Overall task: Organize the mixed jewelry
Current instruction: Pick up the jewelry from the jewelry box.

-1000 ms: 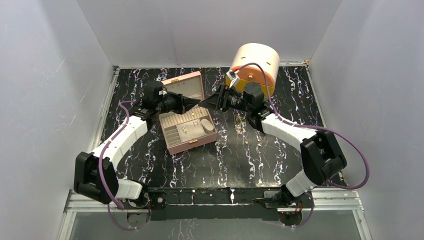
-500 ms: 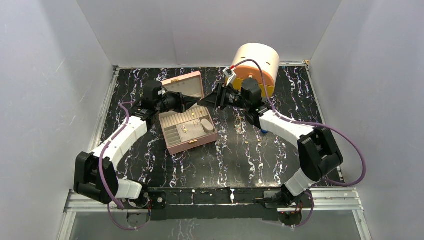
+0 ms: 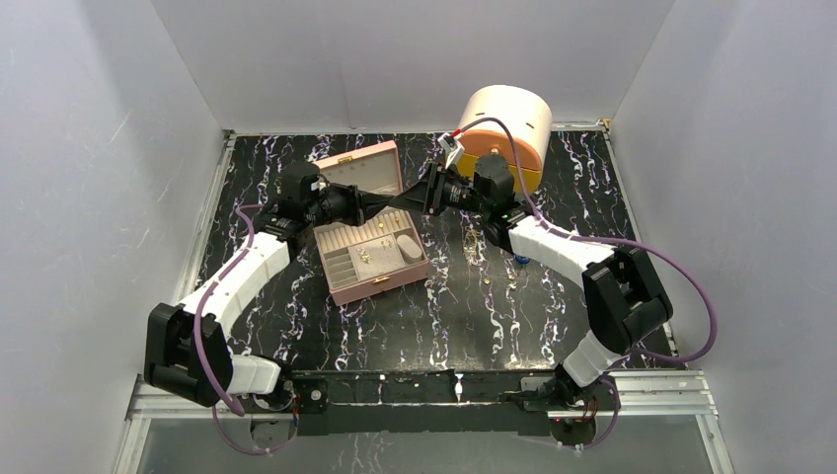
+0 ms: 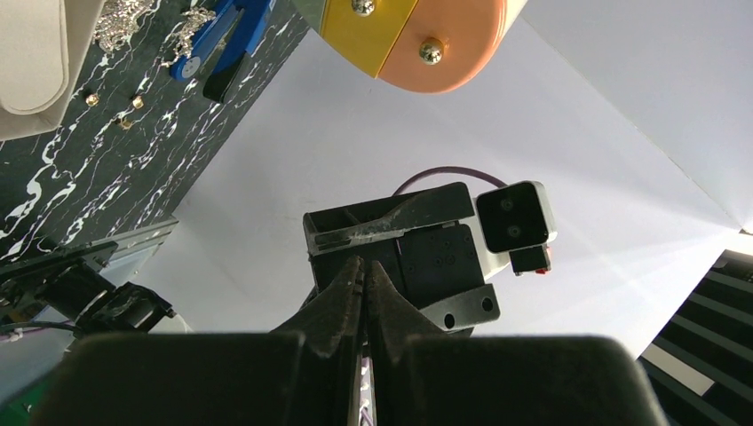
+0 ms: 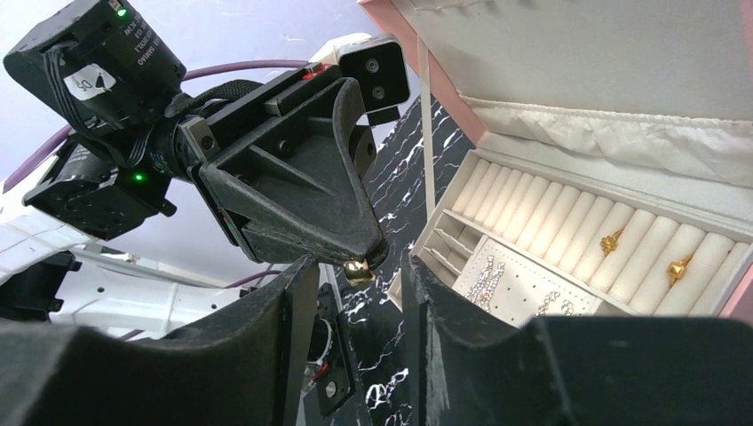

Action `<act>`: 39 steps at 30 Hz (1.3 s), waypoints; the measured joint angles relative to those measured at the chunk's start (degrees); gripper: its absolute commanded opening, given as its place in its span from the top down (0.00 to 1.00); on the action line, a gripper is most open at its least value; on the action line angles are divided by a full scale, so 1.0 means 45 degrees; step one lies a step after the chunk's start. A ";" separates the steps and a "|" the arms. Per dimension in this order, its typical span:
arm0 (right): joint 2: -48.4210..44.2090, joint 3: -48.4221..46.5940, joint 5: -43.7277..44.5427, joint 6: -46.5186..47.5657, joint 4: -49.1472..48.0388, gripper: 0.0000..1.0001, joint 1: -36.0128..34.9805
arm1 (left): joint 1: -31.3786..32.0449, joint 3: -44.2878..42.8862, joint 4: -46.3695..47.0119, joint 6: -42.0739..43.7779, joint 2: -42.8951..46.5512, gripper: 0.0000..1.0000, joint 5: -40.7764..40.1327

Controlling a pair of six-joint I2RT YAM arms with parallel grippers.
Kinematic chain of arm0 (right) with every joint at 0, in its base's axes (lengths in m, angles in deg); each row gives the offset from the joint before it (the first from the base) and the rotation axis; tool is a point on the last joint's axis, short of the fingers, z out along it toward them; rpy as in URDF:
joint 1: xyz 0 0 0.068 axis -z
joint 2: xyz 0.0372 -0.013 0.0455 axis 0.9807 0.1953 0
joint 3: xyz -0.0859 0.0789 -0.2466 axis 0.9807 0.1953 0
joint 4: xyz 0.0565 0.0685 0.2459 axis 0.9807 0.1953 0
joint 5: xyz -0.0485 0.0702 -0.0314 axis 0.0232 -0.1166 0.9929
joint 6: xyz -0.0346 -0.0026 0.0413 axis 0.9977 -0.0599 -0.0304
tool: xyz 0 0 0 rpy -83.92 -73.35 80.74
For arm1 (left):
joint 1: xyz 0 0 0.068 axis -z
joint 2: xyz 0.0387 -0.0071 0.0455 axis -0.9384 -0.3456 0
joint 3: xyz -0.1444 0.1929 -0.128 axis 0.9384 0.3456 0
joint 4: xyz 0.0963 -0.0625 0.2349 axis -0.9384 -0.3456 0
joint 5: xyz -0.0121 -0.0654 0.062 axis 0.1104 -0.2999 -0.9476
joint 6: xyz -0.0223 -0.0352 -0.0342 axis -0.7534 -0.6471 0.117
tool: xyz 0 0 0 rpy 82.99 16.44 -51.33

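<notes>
Clenched on a tiny gold piece (image 5: 358, 271) with the left gripper (image 4: 364, 271), in mid-air over the open pink box's (image 3: 375, 272) far edge. Flanked by the right gripper's (image 5: 360, 262) parted fingers (image 5: 266, 337), apart from it. Two gold rings (image 5: 613, 240) in box rolls. Loose gold bits (image 4: 91, 100) on table (image 3: 444, 316), right of box.

Pink box (image 3: 380, 286), black white-veined table (image 3: 474, 316), seemingly gold piece (image 5: 358, 271).

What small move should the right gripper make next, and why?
Probably close on the gold piece. The left gripper pinches it at its tip, and the right gripper has a finger on each side of it, not yet touching.
</notes>
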 measured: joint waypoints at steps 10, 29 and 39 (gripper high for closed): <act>0.0000 0.0000 0.0063 -0.0015 -0.0097 0.64 0.0000 | -0.0049 0.0107 -0.0296 0.0015 0.0019 1.00 0.0005; 0.0189 -0.0083 -0.0306 0.0024 -0.0034 0.67 0.0034 | -0.0083 0.0112 -0.0335 0.0102 0.0039 1.00 0.0039; 0.0248 -0.0253 -0.0432 0.0117 0.0262 0.80 0.0044 | -0.0107 0.0112 -0.0282 0.0102 0.0039 1.00 0.0063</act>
